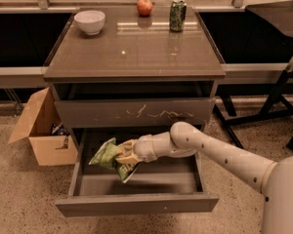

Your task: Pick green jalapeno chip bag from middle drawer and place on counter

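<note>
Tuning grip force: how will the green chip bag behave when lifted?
Probably floppy: the green jalapeno chip bag droops crumpled from the gripper over the open drawer. Likely light, since a side pinch carries it. Foil may slip.

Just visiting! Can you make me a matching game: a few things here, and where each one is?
Things:
1 white bowl
2 red apple
3 cardboard box
4 green jalapeno chip bag

Places:
A on the floor, left of the open drawer
B held in the tool, over the open drawer
C counter, back left
D counter, back, beside the green soda can

Pairs: 1-C, 2-D, 3-A, 4-B
</note>
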You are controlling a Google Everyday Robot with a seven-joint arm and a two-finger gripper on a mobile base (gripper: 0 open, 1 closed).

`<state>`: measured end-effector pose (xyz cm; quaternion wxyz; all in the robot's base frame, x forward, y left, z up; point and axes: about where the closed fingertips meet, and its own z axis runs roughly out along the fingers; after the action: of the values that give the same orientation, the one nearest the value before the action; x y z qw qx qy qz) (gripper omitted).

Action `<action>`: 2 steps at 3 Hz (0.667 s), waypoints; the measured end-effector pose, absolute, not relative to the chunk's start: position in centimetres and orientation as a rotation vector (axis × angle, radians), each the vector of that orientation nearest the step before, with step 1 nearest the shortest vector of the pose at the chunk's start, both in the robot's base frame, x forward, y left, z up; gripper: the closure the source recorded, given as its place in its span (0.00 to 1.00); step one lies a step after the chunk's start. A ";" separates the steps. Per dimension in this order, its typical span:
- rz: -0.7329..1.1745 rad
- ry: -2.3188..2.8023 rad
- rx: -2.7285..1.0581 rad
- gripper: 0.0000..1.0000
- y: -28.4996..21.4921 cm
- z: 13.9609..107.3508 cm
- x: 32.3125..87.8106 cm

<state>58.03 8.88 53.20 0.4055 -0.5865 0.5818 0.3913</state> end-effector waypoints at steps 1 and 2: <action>0.990 1.255 -1.504 1.00 7.9 59.9 56.9; 0.923 1.105 -1.513 1.00 5.9 65.9 55.6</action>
<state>55.64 5.92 65.93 0.5025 -0.6263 0.4573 0.3822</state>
